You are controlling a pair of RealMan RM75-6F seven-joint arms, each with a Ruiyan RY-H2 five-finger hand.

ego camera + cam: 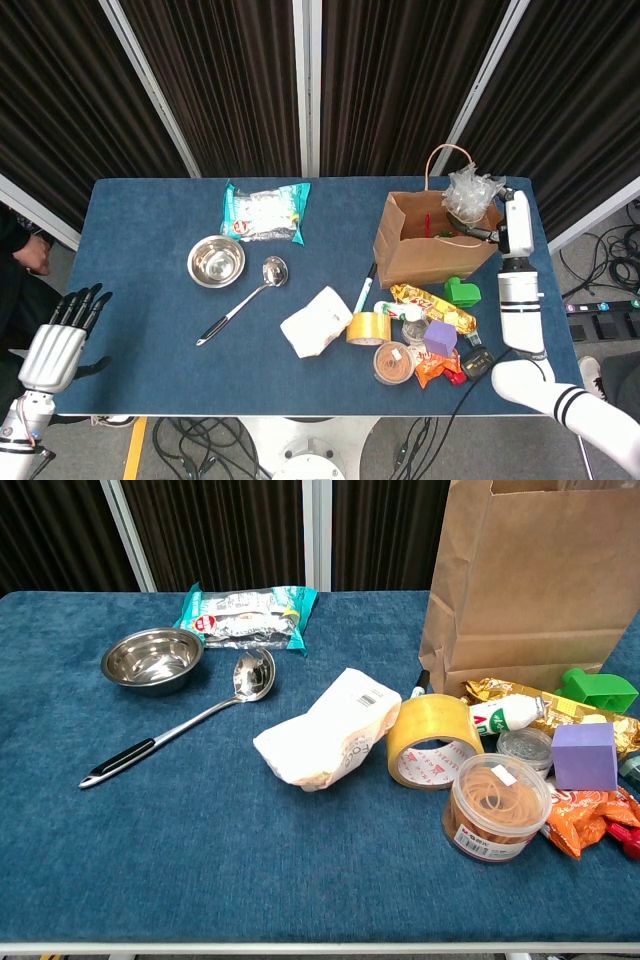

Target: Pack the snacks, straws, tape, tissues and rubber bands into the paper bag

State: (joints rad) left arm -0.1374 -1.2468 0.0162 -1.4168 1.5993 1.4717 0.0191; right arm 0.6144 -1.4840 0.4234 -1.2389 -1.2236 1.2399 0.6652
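In the head view, the paper bag (425,240) stands open at the upper right of the blue table (150,330). The right hand (484,218) sits at the bag's upper right corner, holding a crinkly clear plastic bundle (468,190) over the opening; what the bundle contains cannot be told. The left hand (58,340) hangs off the table's lower left edge, empty, with its fingers spread. Below the bag lies a cluster: a roll of tape (368,327), a tub of rubber bands (392,362), a gold snack wrapper (432,307), a purple block (440,337) and a green block (461,292). A white pack of tissues (316,322) lies just left of the tape. Further left are a steel bowl (216,261), a ladle (240,300) and a teal packet (265,212).

In the chest view, neither hand shows. The bag (530,580) fills the upper right. The tape (433,742) leans against the tissues (325,730), with the rubber bands (495,806) in front and an orange snack pack (590,818) at the right edge. The bowl (152,658) and ladle (180,730) lie at the left.
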